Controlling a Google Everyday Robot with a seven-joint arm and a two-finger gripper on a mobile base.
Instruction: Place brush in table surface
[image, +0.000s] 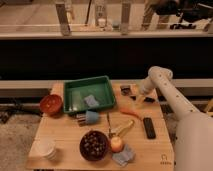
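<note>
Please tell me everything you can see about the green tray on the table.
The green tray is a shallow rectangular bin, plastic by its look, with raised walls. It sits flat on the far part of the table surface, slightly turned. One small grey-blue item lies inside, near the middle of its front side. A reddish bowl stands close to its left side. The gripper is to its right, above the table, apart from the tray.

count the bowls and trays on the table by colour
green tray: 1
red bowl: 1
dark bowl: 1
white bowl: 1
total: 4
pincer: over the far right part of the table, beside the tray
</note>
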